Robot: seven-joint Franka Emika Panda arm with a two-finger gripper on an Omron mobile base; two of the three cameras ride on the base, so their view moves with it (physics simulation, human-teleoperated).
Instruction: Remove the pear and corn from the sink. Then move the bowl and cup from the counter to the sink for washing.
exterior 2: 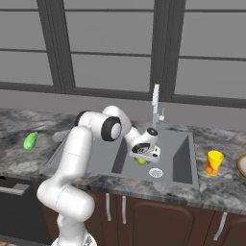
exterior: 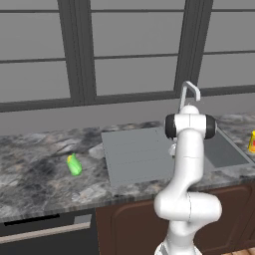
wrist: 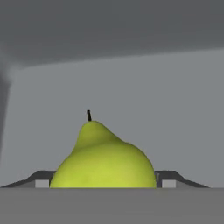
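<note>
The yellow-green pear (wrist: 103, 157) lies on the floor of the grey sink (exterior 2: 180, 158), close to the round drain (exterior 2: 155, 172). My gripper (wrist: 105, 183) is lowered into the basin and closed on the pear, with one dark fingertip (wrist: 42, 183) against each side. In the right base view the gripper (exterior 2: 142, 158) covers most of the pear (exterior 2: 141, 162). The green corn (exterior: 74, 164) lies on the counter left of the sink. The yellow cup (exterior 2: 214, 162) stands on the counter to the right. The bowl (exterior 2: 242, 166) shows at the right edge.
The chrome faucet (exterior 2: 156, 105) rises behind the basin, just beyond my hand. The flat drainboard (exterior: 129, 154) takes up the sink's left part. The marble counter (exterior: 35, 164) stretches left past the corn. Windows line the back wall.
</note>
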